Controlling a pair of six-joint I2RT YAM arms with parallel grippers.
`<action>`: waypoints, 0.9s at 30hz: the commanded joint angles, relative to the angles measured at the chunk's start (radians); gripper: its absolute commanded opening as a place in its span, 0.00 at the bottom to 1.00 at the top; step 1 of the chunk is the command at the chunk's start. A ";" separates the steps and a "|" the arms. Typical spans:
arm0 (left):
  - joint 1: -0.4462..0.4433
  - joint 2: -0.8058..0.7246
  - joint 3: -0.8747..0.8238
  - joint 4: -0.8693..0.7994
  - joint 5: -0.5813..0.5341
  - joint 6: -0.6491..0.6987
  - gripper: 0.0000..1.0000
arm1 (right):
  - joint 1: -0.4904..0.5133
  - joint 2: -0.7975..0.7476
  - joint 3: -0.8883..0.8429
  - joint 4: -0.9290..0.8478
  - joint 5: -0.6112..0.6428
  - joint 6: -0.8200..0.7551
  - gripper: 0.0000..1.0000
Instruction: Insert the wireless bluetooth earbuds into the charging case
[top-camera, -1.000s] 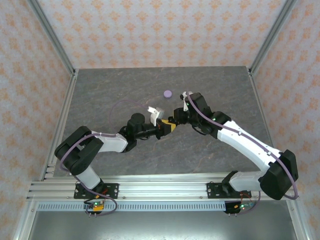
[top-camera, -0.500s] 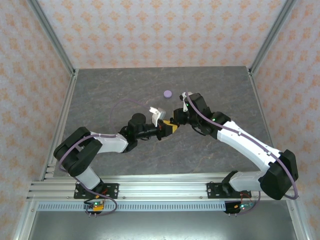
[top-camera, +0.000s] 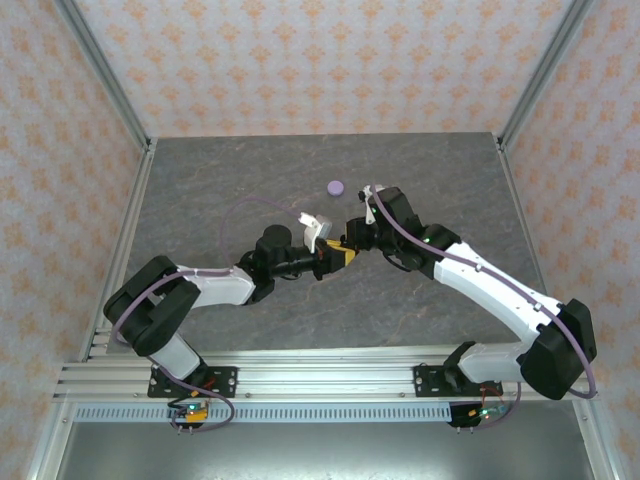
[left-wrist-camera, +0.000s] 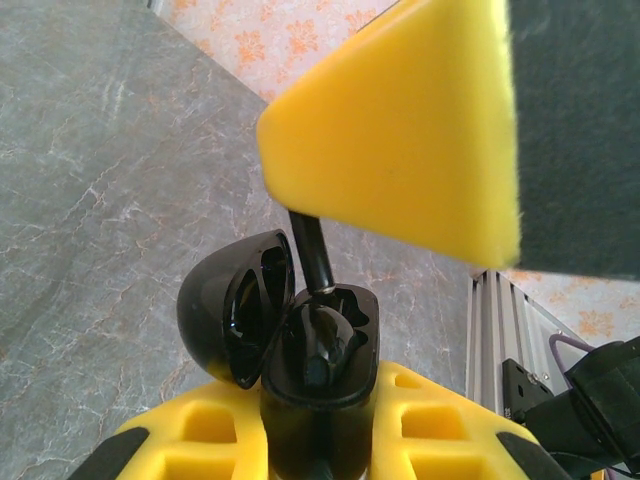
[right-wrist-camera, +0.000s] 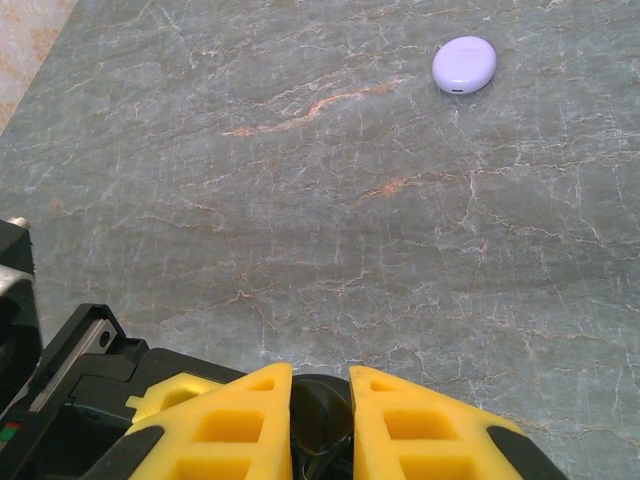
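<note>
no text, label or number can be read anywhere.

- Table (right-wrist-camera: 300, 200): grey stone-look top, matt, with pale and rusty veins.
- Black charging case (left-wrist-camera: 232, 310): hard plastic, very glossy, with reflections inside the lid.
- Black earbud (left-wrist-camera: 312, 252): smooth, glossy plastic stem.
- Left tool (left-wrist-camera: 318, 430) and right tool (right-wrist-camera: 320, 400): yellow jaws, matt, faintly grainy.
- Lavender case (right-wrist-camera: 464, 64): smooth plastic with a soft sheen.
- Frame rail (top-camera: 300, 378): ribbed bare metal.
</note>
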 joint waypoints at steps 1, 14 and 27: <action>-0.006 -0.035 0.029 -0.002 -0.011 0.033 0.15 | 0.007 -0.020 -0.017 0.020 0.033 -0.013 0.19; -0.006 -0.033 0.035 -0.018 -0.036 0.025 0.15 | 0.013 -0.021 -0.026 0.020 0.018 -0.006 0.19; -0.006 -0.029 0.040 -0.013 -0.053 0.015 0.15 | 0.025 -0.025 -0.059 0.032 -0.003 0.016 0.19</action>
